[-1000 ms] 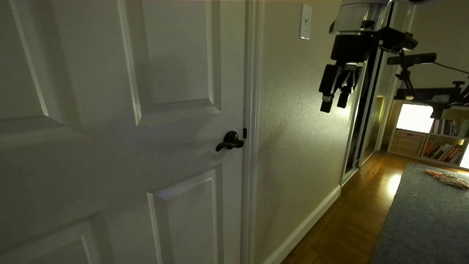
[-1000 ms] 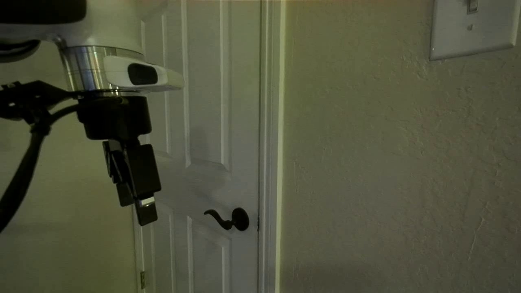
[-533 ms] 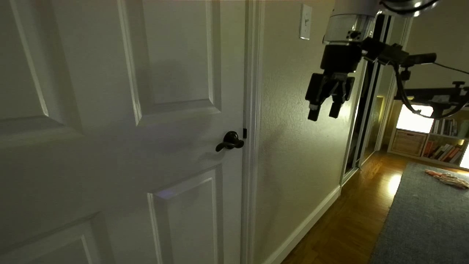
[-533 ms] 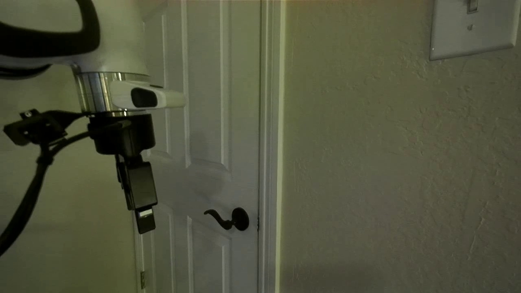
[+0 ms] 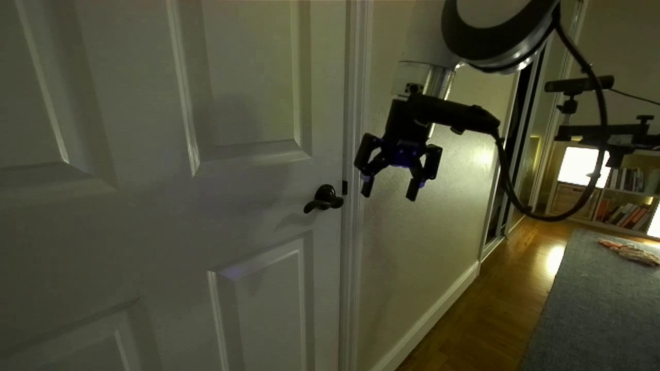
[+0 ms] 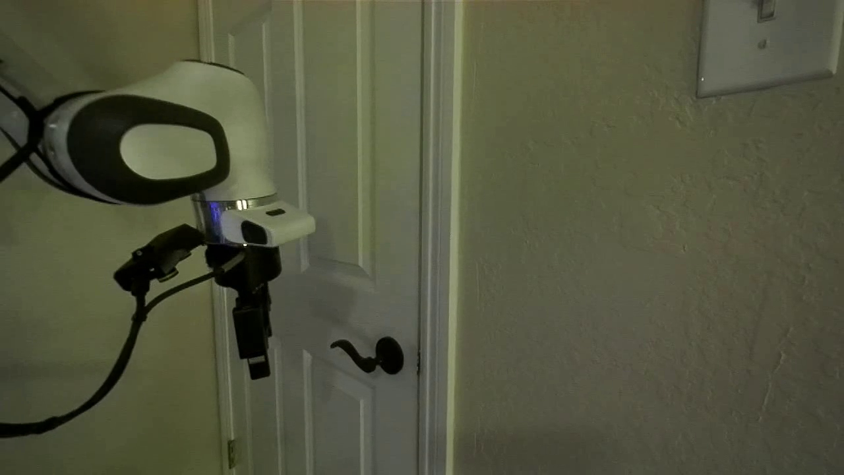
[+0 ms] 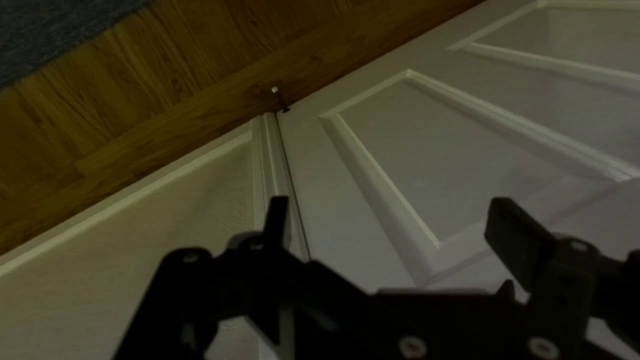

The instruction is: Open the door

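Note:
The white panelled door is shut in its frame; it also shows in an exterior view and in the wrist view. Its black lever handle is near the frame edge and also shows in an exterior view. It does not show in the wrist view. My gripper points down, open and empty, apart from the handle. In an exterior view the gripper is left of the lever, one finger mostly hidden. In the wrist view the fingers of the gripper are wide apart with nothing between them.
The door frame meets a wall with a light switch. A dark-framed sliding door, a bookshelf and a grey rug are beyond. A cable loops from the arm. A doorstop shows low on the door.
My arm has come nearer the door. In an exterior view the gripper has moved left and down and turned, so its fingers show wider apart. The door and handle have not moved.

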